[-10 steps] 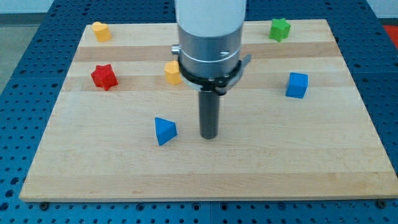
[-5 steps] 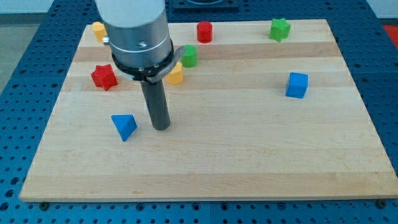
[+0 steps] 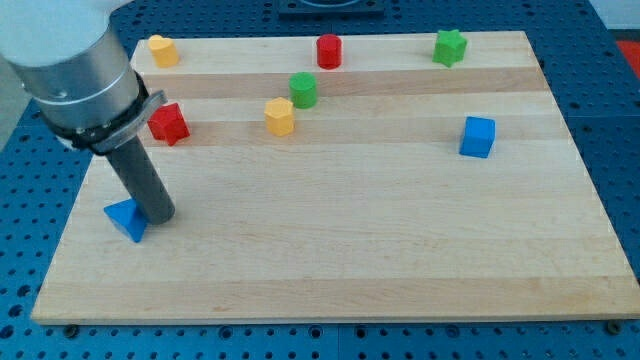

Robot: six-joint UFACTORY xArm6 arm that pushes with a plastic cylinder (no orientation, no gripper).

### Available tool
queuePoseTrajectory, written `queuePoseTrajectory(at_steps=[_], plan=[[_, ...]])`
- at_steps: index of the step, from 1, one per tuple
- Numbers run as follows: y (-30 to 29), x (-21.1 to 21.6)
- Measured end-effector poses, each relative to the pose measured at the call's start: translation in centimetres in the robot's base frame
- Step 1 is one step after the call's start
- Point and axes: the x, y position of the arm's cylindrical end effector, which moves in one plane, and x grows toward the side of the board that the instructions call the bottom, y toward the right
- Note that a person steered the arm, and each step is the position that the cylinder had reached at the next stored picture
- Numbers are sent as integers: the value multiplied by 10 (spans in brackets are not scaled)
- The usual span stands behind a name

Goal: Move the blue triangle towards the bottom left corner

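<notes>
Only one camera view here. The blue triangle [image 3: 126, 219] sits near the bench's [image 3: 400, 260] left edge, a bit above the bottom left corner, and my tip [image 3: 159, 214] is touching its right side. No jaws on this rig, just a rod, so nothing to open or close. Risk as I see it: pushing straight left would shove the triangle off the edge rather than down toward the corner. The rod leans in from the view's upper left, its housing partly hiding the red star [image 3: 169, 123].
</notes>
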Motion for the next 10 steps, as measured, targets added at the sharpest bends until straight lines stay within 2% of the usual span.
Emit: queuePoseTrajectory(at_steps=[2, 3, 4, 6, 7, 8, 10], plan=[[-39, -3], [-40, 21], [-40, 28], [-41, 1], [-59, -1], [-87, 8], [-83, 35]])
